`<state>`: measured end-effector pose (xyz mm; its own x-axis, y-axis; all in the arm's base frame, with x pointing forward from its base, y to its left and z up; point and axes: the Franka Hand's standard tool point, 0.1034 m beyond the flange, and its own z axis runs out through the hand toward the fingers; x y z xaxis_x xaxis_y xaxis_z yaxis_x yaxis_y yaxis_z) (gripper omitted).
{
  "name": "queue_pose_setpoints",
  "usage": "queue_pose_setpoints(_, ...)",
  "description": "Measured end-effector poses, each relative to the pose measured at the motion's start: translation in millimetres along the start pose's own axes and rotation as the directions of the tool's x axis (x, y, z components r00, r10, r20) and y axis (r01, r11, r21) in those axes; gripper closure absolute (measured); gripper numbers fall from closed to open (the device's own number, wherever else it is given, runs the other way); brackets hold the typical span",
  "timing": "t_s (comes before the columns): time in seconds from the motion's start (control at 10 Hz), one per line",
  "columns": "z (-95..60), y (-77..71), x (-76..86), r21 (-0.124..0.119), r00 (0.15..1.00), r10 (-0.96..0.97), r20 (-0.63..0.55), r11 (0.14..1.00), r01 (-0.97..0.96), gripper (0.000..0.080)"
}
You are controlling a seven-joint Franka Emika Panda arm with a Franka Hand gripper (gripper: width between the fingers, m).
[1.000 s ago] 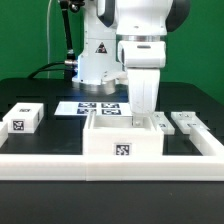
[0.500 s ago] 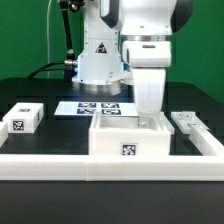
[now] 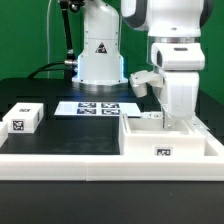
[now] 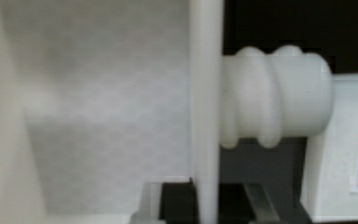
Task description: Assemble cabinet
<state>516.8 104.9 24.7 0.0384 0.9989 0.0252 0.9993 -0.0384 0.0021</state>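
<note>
The cabinet box (image 3: 160,145), a large open white box with a tag on its front face, stands at the exterior view's right against the front rail. My gripper (image 3: 176,122) reaches down into it and is shut on its thin back wall. In the wrist view that wall (image 4: 202,100) runs straight between my dark fingers (image 4: 167,205), with the gripper (image 4: 206,200) closed on it. A ribbed white stub sticks out from the wall, and a separate white piece with a tag lies beyond it. A small tagged white panel piece (image 3: 22,118) lies at the left.
The marker board (image 3: 98,107) lies flat at the back centre, in front of the white robot base (image 3: 100,55). A white rail (image 3: 60,160) runs along the table's front edge.
My gripper and the cabinet box have slid together toward the exterior view's right, from the centre to the right end of the rail. The small panel at the left has not moved.
</note>
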Motion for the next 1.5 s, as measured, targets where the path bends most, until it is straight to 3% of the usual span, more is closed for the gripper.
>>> queue_pose_setpoints(0.3, -1.3, 0.7, 11.3, 0.025, 1.0, -0.027, 0.002, 0.999, 0.027, 0.0764)
queue_pose_setpoints(0.6, -1.1, 0.7, 10.5, 0.024, 1.0, -0.024, 0.002, 0.999, 0.024, 0.0764)
queue_pose_setpoints(0.7, -1.1, 0.7, 10.4, 0.024, 1.0, -0.024, 0.002, 0.999, 0.024, 0.0575)
queue_pose_setpoints(0.8, -1.1, 0.8, 10.3, 0.024, 1.0, -0.023, 0.002, 0.999, 0.023, 0.0575)
queue_pose_setpoints(1.1, -1.1, 0.9, 9.9, 0.024, 1.0, -0.023, 0.002, 0.999, 0.023, 0.0081)
queue_pose_setpoints(1.5, -1.1, 1.0, 9.3, 0.024, 1.0, -0.021, 0.002, 0.999, 0.021, 0.0004)
